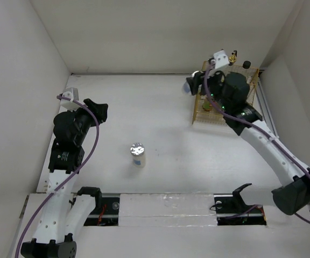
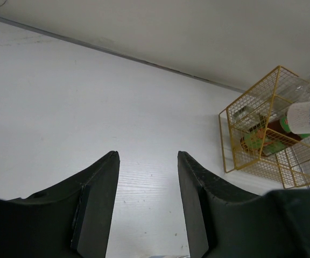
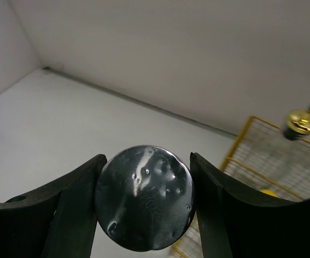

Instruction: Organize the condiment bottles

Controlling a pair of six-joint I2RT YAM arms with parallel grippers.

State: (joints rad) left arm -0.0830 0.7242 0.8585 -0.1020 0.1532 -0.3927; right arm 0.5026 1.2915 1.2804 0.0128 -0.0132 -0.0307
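Right gripper [image 3: 147, 161] clamps a silver-lidded jar [image 3: 143, 204] at the left edge of the yellow wire basket [image 2: 252, 88], probably to lower it in; left gripper [image 2: 147, 156] hangs empty, jaws apart.

The right gripper [image 3: 147, 157] has its two dark fingers [image 3: 74, 209] pressed against either side of a jar [image 3: 142, 198]. Only the jar's round, dented silver lid shows, filling the gap between them. Behind it, off to the right, a yellow wire basket [image 3: 235, 140] stands close to where the white table [image 3: 47, 123] meets the back wall. A gold spout [image 3: 300, 122] rises above the basket, and a bit of yellow cap [image 3: 268, 192] peeks out low inside the wire.
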